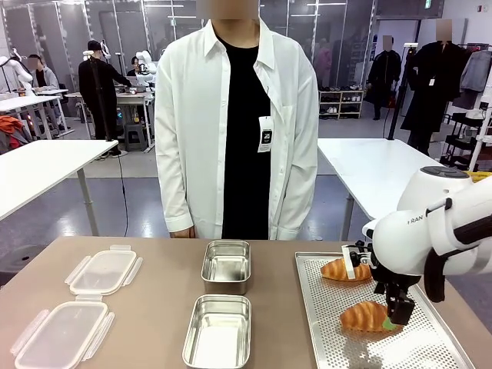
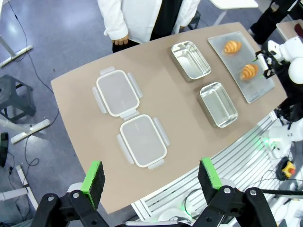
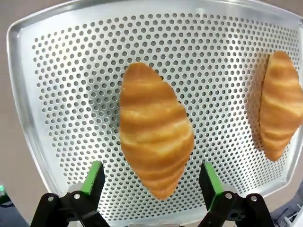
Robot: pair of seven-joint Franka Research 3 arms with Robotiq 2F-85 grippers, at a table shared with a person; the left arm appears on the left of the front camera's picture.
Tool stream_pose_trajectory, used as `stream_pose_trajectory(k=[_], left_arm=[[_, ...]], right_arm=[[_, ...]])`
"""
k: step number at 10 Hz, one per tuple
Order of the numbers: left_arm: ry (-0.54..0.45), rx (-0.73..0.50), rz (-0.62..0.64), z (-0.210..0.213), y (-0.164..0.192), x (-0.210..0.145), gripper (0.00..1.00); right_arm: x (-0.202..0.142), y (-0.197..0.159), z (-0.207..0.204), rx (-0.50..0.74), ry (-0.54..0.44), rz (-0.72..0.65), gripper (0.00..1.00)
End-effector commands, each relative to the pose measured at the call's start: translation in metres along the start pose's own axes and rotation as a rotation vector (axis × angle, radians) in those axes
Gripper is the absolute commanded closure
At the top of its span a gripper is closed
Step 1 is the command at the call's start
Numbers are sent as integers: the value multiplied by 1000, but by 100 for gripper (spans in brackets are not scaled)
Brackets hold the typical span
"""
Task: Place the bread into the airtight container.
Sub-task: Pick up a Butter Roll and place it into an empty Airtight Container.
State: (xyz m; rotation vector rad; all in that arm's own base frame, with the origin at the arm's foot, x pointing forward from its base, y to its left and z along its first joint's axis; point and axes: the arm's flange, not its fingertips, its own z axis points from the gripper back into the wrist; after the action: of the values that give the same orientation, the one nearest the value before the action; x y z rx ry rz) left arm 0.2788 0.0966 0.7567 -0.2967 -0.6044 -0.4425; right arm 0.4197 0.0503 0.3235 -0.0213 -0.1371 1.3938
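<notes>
Reaching step: right gripper [image 1: 398,314], fingers [image 3: 93,178] wide, hovers over the croissant [image 1: 367,315] near the tray's [image 1: 430,346] middle; next, it should lower and close.

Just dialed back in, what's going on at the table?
The right tool, open, is down over the near croissant on the tray, its end between the fingers, not gripped. A second croissant lies farther back. Both containers sit open, lids beside them. The left tool hangs open high above. A person stands opposite.
</notes>
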Motion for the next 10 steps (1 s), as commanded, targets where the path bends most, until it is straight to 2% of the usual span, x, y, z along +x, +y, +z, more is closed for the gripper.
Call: stream_pose_trajectory(k=[1,6,7,8,9,10], left_arm=[[0,1,-15,2,0,2,0],[0,1,-15,2,0,2,0],[0,1,-15,2,0,2,0],[0,1,-15,2,0,2,0],[0,1,-15,2,0,2,0],[0,1,-15,2,0,2,0]], right_arm=[[0,-12,-13,32,-7,10,0],[5,-21,-30,58,-13,-9,0],[6,-22,-34,79,13,-11,0],[7,-22,-36,94,23,-14,6],[6,-22,-37,95,20,-15,19],[6,-21,-36,93,28,-16,25]])
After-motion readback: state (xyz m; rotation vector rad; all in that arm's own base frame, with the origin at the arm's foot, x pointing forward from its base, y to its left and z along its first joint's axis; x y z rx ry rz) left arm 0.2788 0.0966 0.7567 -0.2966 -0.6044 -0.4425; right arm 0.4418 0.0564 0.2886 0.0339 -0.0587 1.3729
